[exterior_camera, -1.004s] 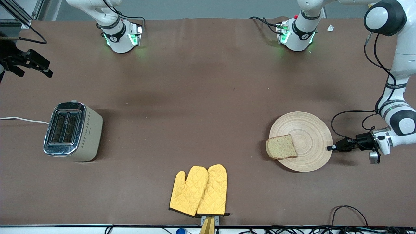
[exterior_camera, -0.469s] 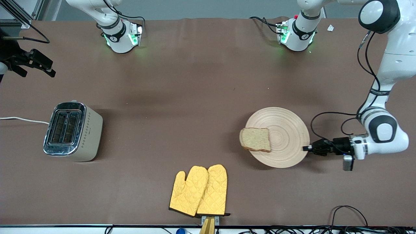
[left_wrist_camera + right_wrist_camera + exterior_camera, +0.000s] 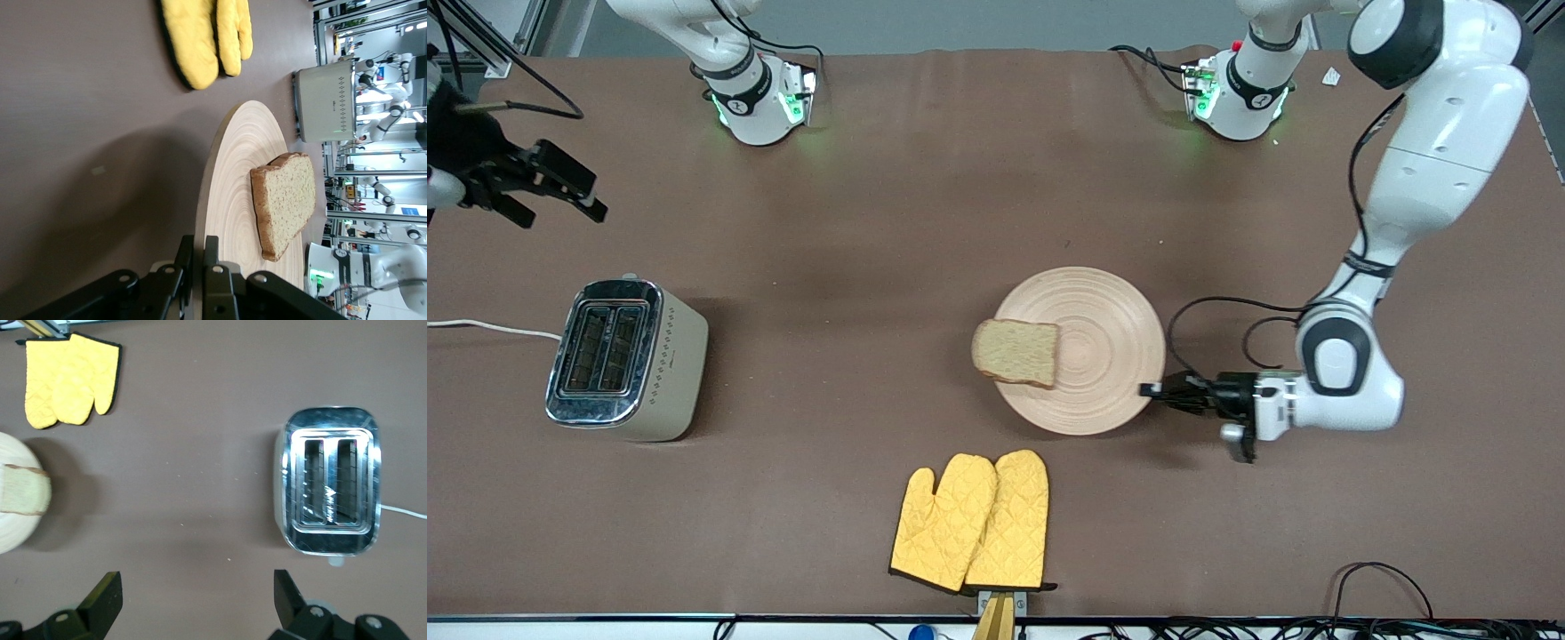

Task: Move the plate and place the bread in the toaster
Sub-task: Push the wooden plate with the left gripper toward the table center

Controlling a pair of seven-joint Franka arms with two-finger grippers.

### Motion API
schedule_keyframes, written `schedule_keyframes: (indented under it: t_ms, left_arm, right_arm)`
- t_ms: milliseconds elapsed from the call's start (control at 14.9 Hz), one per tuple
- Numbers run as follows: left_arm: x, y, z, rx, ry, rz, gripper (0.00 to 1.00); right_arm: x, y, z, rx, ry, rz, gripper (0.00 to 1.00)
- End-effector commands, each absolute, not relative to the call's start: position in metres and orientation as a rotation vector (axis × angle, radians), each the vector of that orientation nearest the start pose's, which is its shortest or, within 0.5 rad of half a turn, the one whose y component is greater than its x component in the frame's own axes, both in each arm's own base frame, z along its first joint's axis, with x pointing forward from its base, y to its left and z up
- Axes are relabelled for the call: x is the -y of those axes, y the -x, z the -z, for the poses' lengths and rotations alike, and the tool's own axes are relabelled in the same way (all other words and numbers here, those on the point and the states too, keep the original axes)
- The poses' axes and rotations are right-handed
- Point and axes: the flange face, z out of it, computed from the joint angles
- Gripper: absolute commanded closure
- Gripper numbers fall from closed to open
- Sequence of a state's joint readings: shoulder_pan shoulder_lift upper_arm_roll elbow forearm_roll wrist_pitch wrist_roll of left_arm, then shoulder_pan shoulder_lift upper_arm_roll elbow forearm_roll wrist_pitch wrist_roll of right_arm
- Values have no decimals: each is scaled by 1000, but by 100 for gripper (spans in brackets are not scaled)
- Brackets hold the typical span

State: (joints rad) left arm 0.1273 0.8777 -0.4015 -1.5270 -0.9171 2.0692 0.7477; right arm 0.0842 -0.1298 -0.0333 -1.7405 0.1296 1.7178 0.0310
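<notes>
Wooden plate [image 3: 1103, 356], one, mid-table, rim pinched by left gripper [image 3: 1154, 389]. One bread slice [image 3: 1016, 352] on plate's toaster-side edge. One toaster [image 3: 624, 359]; right gripper [image 3: 560, 191] spread wide above table near it. Two yellow oven mitts [image 3: 971, 523].

Yellow oven mitts on a brown table

A pair of quilted yellow oven mitts [image 3: 971, 522] with dark trim lies flat, side by side and overlapping, on the brown table [image 3: 925, 196] near its edge closest to the front camera; black cables [image 3: 1383, 578] loop at that edge toward the left arm's end
</notes>
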Motion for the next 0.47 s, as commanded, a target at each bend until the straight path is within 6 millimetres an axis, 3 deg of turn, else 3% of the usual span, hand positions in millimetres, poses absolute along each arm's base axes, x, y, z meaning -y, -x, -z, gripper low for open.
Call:
schedule_keyframes:
  t_ms: [0,201,335,402]
  left_arm:
    - [244,-653,-177,284,-2047,32,100]
    - [298,-636,-160,303,-2053,32,100]
    - [316,-632,-146,313,-2052,36,100]
    - [323,-632,-143,310,-2070,11,100]
  right_arm:
    - [-64,-566,-560,25,2976,60,0]
    - [-97,-593,-482,29,2936,19,0]
    - [-107,-600,-435,-28,2891,44,0]
    - [-122,-602,-415,-9,2893,44,0]
